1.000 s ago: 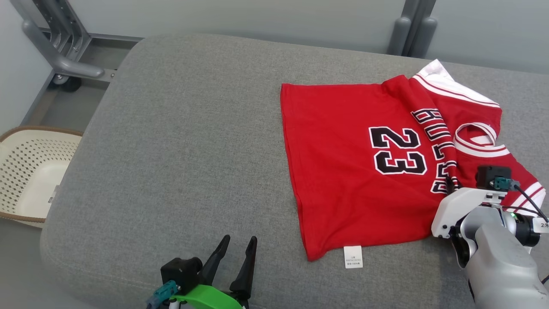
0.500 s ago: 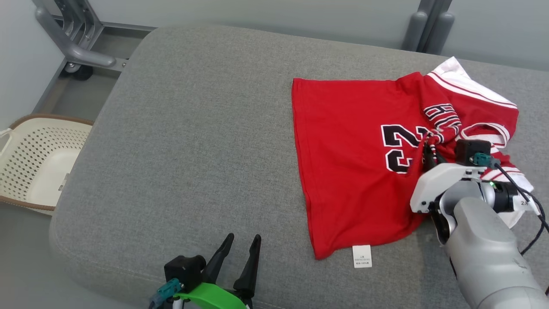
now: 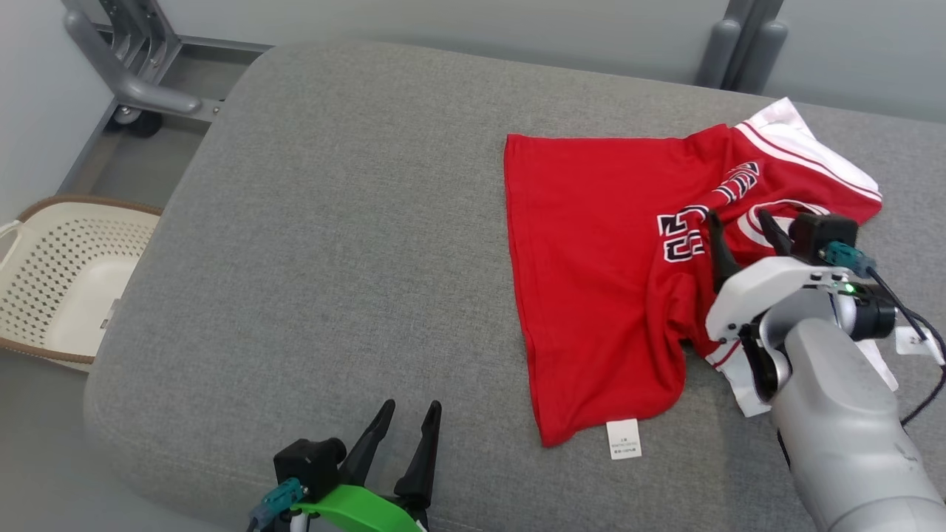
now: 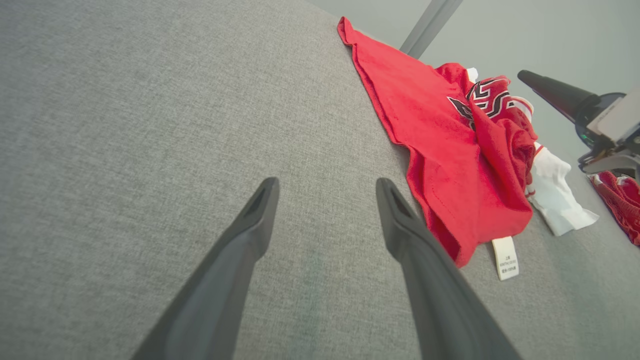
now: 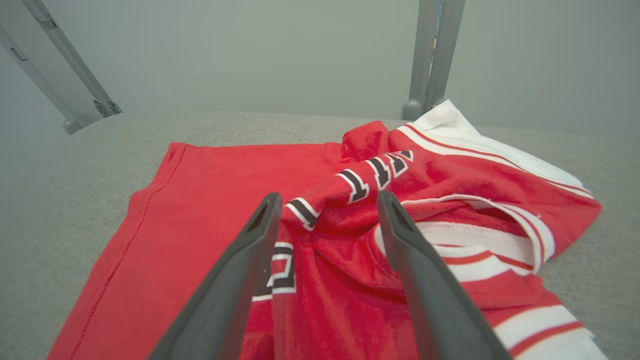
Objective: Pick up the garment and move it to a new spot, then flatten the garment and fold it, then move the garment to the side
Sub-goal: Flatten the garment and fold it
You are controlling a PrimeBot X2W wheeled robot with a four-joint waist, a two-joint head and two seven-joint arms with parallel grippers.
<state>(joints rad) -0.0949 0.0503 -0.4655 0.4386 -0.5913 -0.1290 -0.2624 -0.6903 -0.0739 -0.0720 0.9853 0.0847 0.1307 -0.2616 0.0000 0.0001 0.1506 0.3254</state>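
**Jersey lies bunched beneath open right fingers**

A red basketball jersey (image 3: 591, 258) with black-and-white lettering rests on the right half of a grey upholstered surface (image 3: 332, 222). Its left part is spread fairly flat. Its right part, around the white-trimmed neckline and armholes, is rumpled into folds that hide most of the number. A white care label (image 3: 623, 439) sticks out from the near hem onto the grey fabric.

The right fingers (image 3: 715, 247) stand spread wide over this rumpled part and grip nothing. In the right wrist view the crumpled lettering and striped trim lie between and below them. In the left wrist view one right finger (image 4: 550, 92) shows lifted in the air, seemingly clear of the cloth. The pale right forearm (image 3: 842, 414) comes in from the lower right of the head view, with the wrist angled so that the fingers point toward the far edge.

The left fingers (image 3: 373, 440) are also spread wide and empty. They sit low over bare grey fabric at the near edge, pointing forward, well to the left of the jersey's hem.

A cream perforated laundry basket (image 3: 59, 281) stands on the floor to the left, and a grey metal frame on casters (image 3: 126, 89) stands beyond the surface's far left corner.
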